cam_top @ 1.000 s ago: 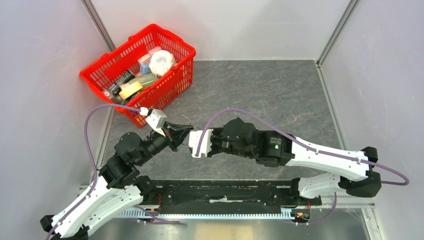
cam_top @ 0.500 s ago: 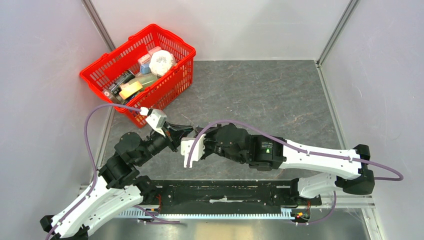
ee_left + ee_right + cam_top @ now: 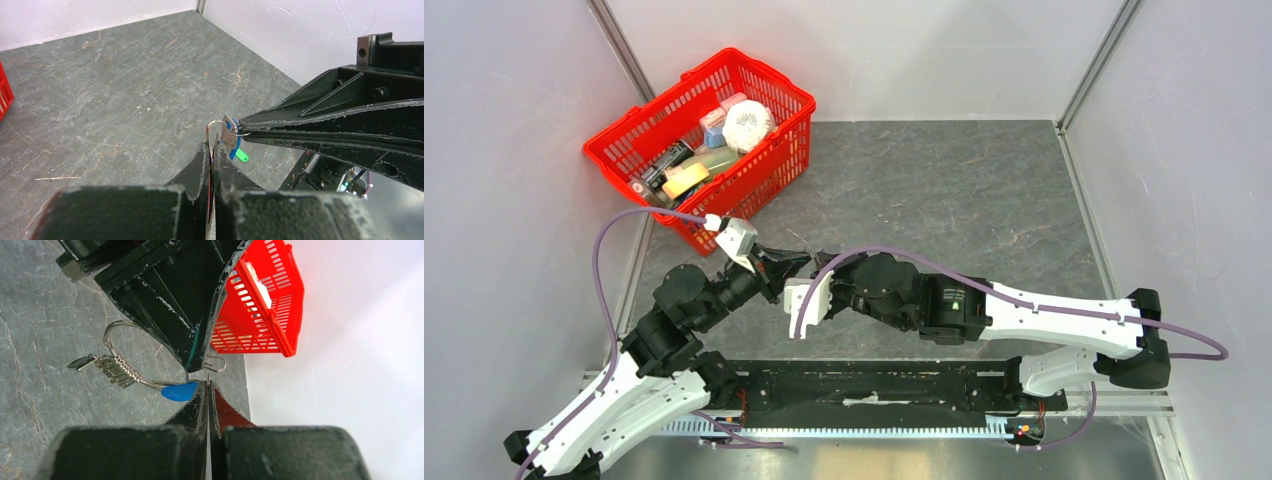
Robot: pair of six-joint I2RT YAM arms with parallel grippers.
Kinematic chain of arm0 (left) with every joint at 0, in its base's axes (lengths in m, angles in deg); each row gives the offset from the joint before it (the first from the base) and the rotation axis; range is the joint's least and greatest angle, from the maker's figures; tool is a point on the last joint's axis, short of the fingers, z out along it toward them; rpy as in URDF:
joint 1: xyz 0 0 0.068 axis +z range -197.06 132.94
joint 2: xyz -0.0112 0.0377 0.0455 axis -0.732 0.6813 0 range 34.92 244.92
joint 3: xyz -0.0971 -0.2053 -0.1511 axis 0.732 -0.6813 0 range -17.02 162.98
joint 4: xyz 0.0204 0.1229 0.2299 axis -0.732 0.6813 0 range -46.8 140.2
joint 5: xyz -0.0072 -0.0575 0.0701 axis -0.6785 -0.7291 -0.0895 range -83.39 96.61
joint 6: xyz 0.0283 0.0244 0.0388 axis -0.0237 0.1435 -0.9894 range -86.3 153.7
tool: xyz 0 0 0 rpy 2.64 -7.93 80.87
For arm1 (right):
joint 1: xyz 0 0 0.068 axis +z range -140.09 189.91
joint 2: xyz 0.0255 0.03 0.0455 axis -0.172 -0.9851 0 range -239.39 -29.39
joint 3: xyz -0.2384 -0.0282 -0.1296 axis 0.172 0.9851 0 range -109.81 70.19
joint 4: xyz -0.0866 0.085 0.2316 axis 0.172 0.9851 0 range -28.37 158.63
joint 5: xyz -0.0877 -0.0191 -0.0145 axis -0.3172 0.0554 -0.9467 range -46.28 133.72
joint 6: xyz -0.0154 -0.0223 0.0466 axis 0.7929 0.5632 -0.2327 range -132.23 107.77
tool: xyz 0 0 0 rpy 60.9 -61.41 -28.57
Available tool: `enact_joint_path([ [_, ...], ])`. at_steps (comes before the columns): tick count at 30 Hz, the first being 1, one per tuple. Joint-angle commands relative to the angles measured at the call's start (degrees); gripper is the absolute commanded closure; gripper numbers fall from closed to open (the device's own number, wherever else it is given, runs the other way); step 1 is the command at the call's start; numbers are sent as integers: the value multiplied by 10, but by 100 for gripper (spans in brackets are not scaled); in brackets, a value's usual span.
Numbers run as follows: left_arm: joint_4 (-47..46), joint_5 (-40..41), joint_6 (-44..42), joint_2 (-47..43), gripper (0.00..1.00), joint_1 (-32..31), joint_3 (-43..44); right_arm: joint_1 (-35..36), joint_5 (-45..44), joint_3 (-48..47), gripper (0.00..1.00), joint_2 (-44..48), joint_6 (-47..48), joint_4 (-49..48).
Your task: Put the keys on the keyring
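Grey stone-patterned bench spreads between white walls, with a red basket at its far left corner. Over the near left part of the bench the two claws meet tip to tip. The left claw is pressed together on the thin wire of the keyring, which is held up off the bench with a cluster of silver keys strung on it. The right claw is pressed together too, its tips pinching a blue-headed key right at the ring's wire. A green-headed key shows just beside the blue one.
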Motion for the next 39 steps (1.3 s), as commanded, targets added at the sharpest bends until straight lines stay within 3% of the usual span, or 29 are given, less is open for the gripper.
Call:
enact_joint_path([
  [1,-13,9,13,1,98,1,25,5,-9,-1,100,-4,9,-36],
  [39,-13,-6,9,-4,98,1,25,7,-64,8,100,-17,38,-111],
])
